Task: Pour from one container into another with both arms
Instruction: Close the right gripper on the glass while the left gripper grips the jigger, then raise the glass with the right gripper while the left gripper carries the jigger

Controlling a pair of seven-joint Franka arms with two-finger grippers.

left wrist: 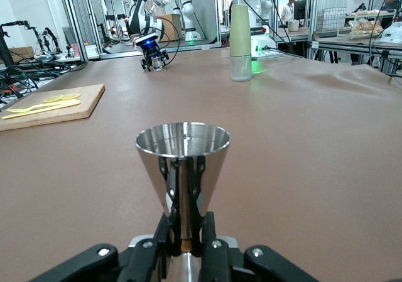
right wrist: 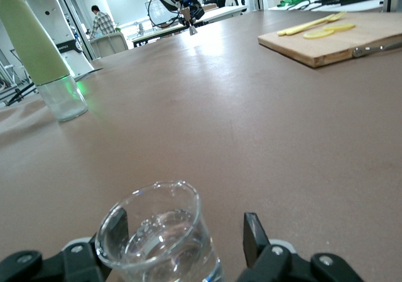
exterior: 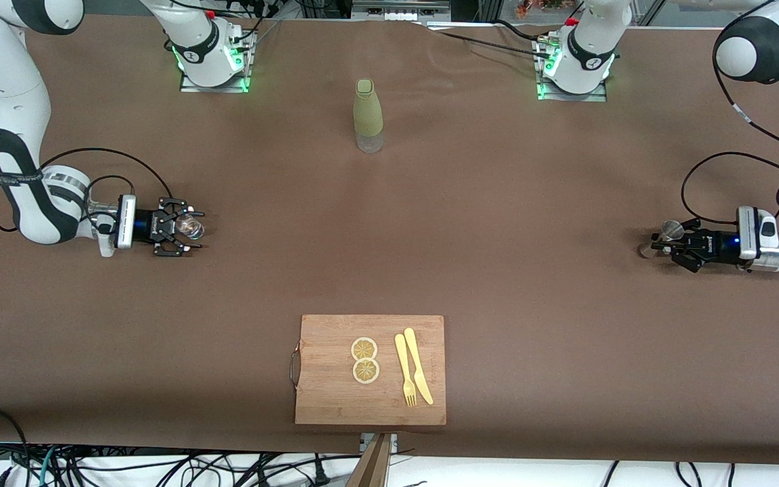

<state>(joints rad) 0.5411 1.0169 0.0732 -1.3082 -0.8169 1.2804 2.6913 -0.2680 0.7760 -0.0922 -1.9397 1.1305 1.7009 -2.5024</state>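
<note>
The small clear glass (exterior: 194,226) holds a little clear liquid and stands low at the right arm's end of the table. My right gripper (exterior: 186,228) is open around it. In the right wrist view one fingertip (right wrist: 252,227) stands apart from the glass (right wrist: 157,238), and the other finger is half hidden by it. At the left arm's end of the table, my left gripper (exterior: 663,244) is shut on the narrow waist of the silver hourglass-shaped jigger (exterior: 671,230). The jigger (left wrist: 183,159) stands upright between the gripper's (left wrist: 186,227) fingers, its round rim up.
A tall olive-green bottle (exterior: 368,116) stands mid-table near the arms' bases. A wooden cutting board (exterior: 325,399) lies near the front edge, carrying two lemon slices (exterior: 364,359), a yellow fork (exterior: 404,372) and a yellow knife (exterior: 418,365). Bare brown table stretches between the two grippers.
</note>
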